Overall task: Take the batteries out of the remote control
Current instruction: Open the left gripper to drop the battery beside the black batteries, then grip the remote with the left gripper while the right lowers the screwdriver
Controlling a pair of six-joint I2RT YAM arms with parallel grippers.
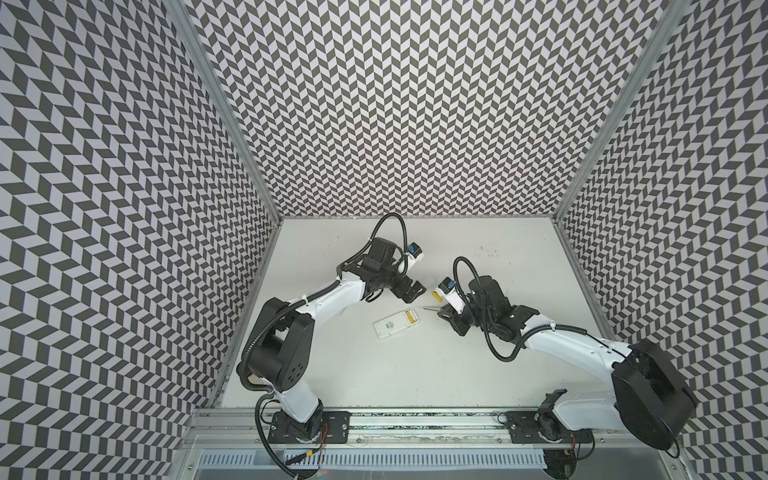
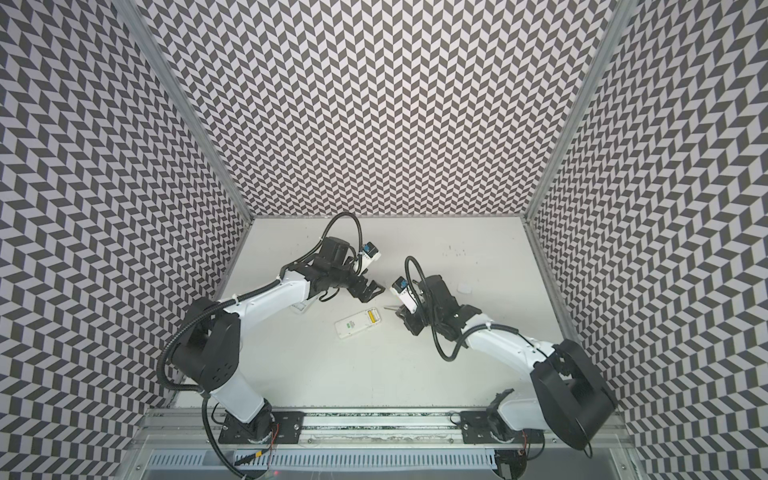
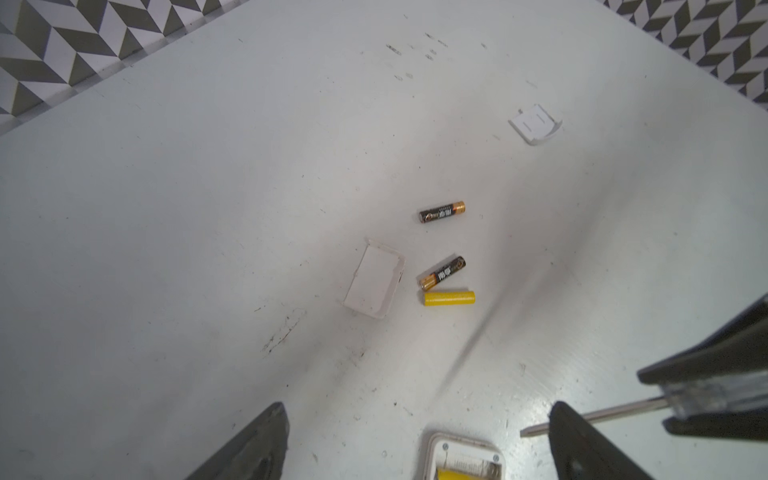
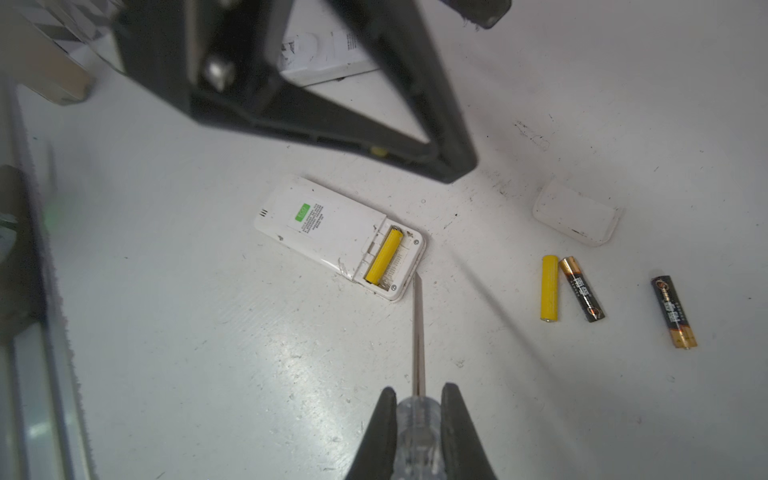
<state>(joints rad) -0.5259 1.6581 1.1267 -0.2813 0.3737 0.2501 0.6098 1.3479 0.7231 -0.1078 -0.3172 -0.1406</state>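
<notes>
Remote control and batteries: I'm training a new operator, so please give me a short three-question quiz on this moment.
1. How many batteries lie loose on the table?
2. True or false: the remote control has an empty battery compartment.
3. The right gripper is shut on: A a battery, B the screwdriver, C the white cover?

Key
1. Three: one yellow, two black.
2. False: a yellow battery sits in it.
3. B.
</notes>
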